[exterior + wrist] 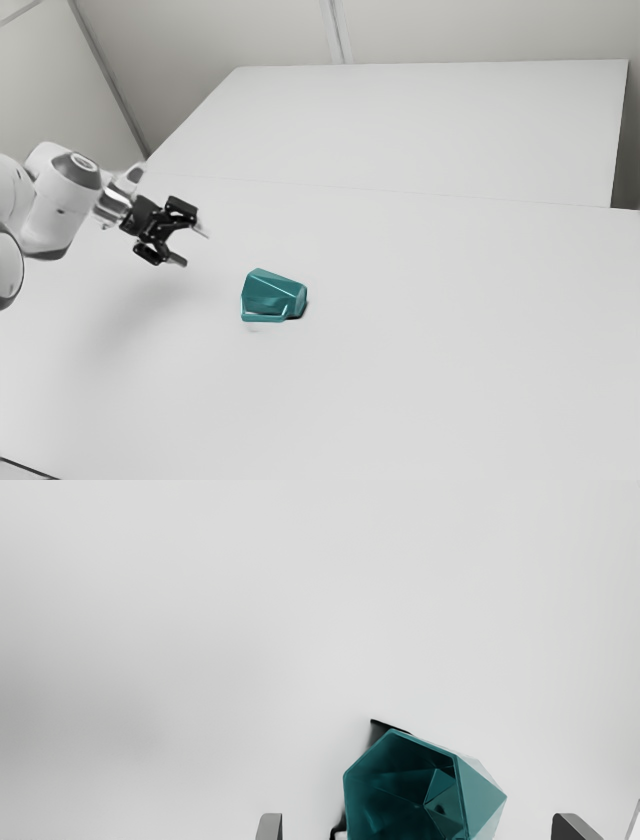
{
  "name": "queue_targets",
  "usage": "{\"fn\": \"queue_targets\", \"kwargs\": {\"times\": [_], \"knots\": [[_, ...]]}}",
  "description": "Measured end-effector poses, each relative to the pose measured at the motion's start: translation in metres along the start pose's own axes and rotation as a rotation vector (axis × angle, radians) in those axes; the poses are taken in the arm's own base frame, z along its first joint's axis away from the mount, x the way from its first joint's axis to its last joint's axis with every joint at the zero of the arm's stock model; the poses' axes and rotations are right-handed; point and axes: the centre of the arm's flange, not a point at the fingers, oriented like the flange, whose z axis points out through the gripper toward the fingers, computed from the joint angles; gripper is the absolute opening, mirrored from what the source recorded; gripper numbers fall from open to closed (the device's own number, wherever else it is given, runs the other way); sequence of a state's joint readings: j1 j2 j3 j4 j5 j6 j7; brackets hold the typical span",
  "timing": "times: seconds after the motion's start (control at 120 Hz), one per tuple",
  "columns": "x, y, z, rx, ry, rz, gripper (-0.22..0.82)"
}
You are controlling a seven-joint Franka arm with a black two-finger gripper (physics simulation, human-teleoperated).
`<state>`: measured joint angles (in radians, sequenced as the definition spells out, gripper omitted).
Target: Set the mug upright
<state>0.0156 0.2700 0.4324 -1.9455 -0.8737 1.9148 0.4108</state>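
Note:
In the exterior view the gripper (190,246) is held in the air above the table, to the exterior view's left of the teal mug (272,295). The faceted mug lies on its side, its handle toward the exterior view's bottom edge. In the wrist view the gripper (417,825) has its two fingers wide apart, touching nothing. Between their lines of reach, farther off, the mug (480,800) shows its open mouth facing the hand. Part of the mug is cut off by the picture's edge.
The white table (430,350) holds the mug. Behind it, a pale raised or adjoining surface (430,125) reaches toward the wall. The arm's soft shadow falls on the table at the exterior view's left.

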Motion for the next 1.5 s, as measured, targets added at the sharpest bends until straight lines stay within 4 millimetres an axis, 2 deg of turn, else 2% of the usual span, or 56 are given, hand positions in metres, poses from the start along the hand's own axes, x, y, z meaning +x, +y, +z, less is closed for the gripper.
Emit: {"fn": "queue_targets", "kwargs": {"times": [0.158,0.283,0.467,0.642,0.842,0.975,1.1,1.5], "knots": [[-0.007,0.004,0.012,-0.041,-0.050,0.056,0.59],[-0.011,0.015,0.027,-0.053,-0.084,0.111,0.58],[-0.016,0.023,0.066,-0.063,-0.116,0.155,0.58],[-0.014,0.028,0.090,-0.070,-0.115,0.189,0.58],[-0.012,0.026,0.094,-0.115,-0.086,0.192,0.58],[-0.026,0.025,0.095,-0.152,-0.078,0.190,0.58],[-0.032,0.021,0.098,-0.165,-0.075,0.194,0.58],[-0.035,0.032,0.124,-0.191,-0.072,0.238,0.54]]}}
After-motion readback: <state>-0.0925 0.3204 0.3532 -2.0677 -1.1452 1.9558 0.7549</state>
